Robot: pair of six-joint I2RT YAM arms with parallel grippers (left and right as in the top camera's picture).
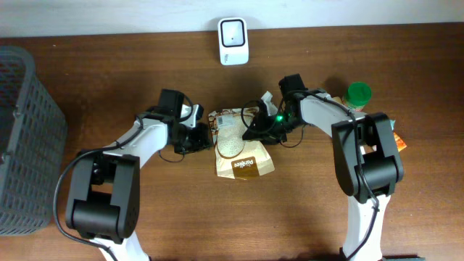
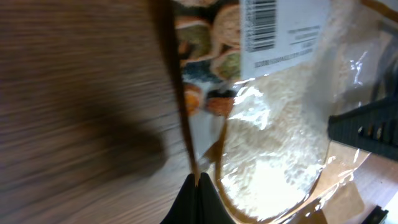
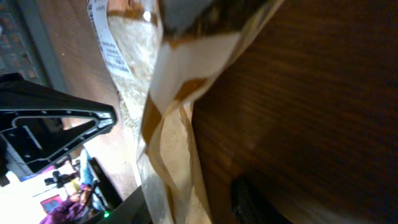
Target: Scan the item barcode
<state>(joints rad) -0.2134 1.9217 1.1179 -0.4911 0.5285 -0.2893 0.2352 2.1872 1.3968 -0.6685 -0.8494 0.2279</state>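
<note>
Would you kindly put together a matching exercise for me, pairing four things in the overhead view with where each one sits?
Things:
1. rice bag
2. white scanner
3. green lid
4. grey basket

Places:
A. left edge of the table
B. middle of the table
C. far edge, centre
D. far side, towards the right

Pairs: 1-B; 2-C; 3-D; 4-A

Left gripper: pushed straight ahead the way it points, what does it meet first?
The clear, brown-trimmed plastic bag of rice: the left gripper is shut on its edge. Beyond it, probably the right gripper; depth unclear.
</note>
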